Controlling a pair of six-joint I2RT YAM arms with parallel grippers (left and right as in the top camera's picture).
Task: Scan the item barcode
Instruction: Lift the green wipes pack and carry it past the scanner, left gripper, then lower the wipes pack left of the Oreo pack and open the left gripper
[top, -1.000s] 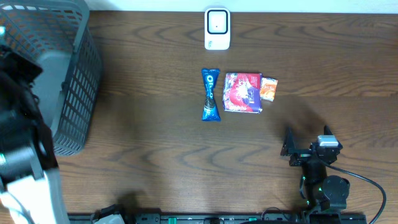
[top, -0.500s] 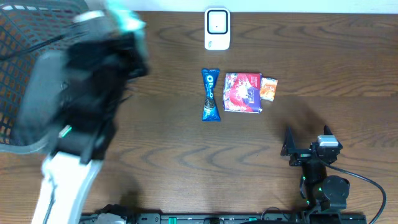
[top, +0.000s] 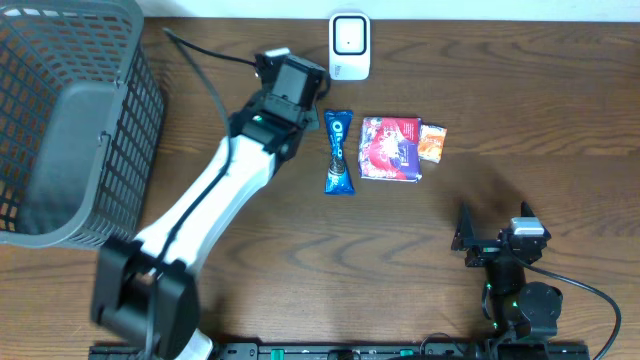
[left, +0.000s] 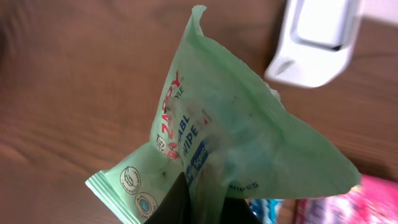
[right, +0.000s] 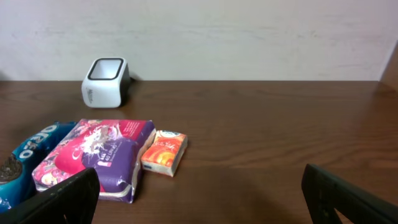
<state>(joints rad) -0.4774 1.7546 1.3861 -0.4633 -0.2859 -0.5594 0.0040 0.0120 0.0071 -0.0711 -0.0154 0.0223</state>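
**Fig. 1.** My left pincer (left: 198, 198) is clenched on the green wipes packet (left: 230, 130), held above the table (top: 300, 260) just left of the scanner (top: 349, 45).

The scanner lies ahead and to the right of the packet. The packet's long axis runs from my fingers up toward it, tip nearest. My left arm is the nearer one. My right pincer (top: 492, 232) rests released, well apart, near the table's front edge. Overhead, my wrist hides the packet. The left wrist view shows its printed face, though I can make out no barcode.
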